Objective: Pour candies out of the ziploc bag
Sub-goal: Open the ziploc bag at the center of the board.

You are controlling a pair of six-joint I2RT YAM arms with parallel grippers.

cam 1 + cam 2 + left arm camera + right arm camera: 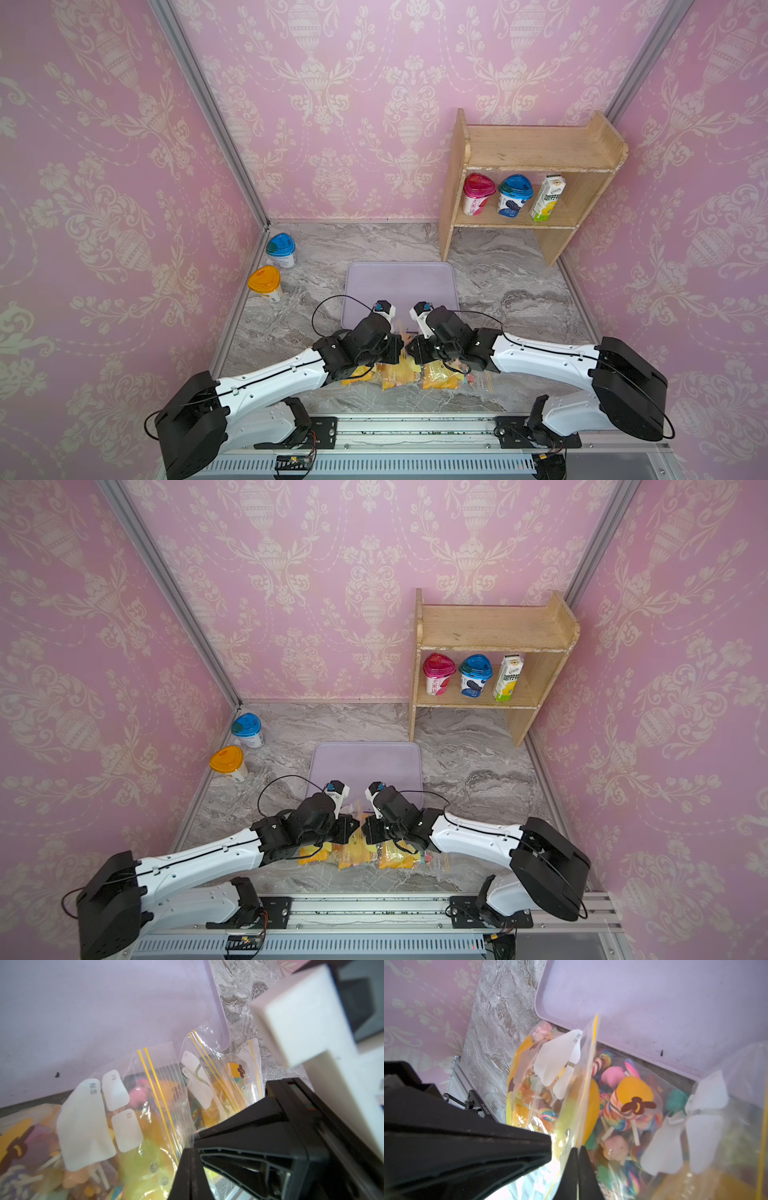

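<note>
Your left gripper (188,1146) is clenched on the bag's (401,376) clear top film. The bag lies on the table (519,291) just in front of the tray (401,282), with the candies (613,1076) inside. Your right gripper (578,1159) is clamped tight on its yellow zip strip.

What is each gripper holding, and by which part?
Both hold the ziploc bag. The left gripper and the right gripper each pinch its clear mouth edge, beside the yellow zip lines.
</note>
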